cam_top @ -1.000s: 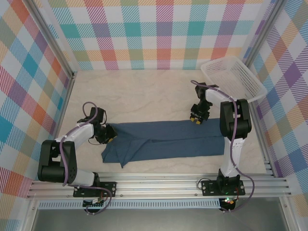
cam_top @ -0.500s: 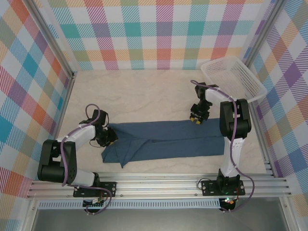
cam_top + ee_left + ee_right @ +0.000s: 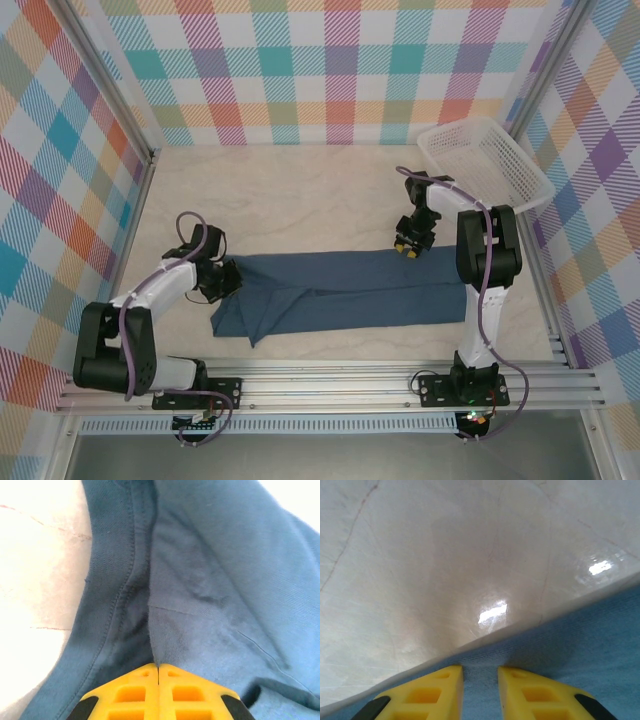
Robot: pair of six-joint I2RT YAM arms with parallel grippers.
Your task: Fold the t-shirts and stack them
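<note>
The t-shirt (image 3: pixel 350 295) stretches left-right across the table (image 3: pixel 300 200), basket (image 3: pixel 485 160) in the far-right corner.

The t-shirt (image 3: pixel 340 295) is soft, matt cloth with a fine knit grain and a row of stitching along its hem. The table (image 3: pixel 300 200) under it is smooth and pale with faint marble-like veins, and it is glossy enough to show bright glints just past the t-shirt's far edge. Beyond the t-shirt's right end, the basket (image 3: pixel 490 165) is white plastic mesh. The left gripper (image 3: pixel 158 666) and the right gripper (image 3: pixel 480 675), both at the t-shirt, have smooth yellow moulded plastic fingers. Nearer than the t-shirt, the rails (image 3: pixel 330 385) are bare, dull-silver metal. The walls (image 3: pixel 340 70) around it look matt, with a checked print.
</note>
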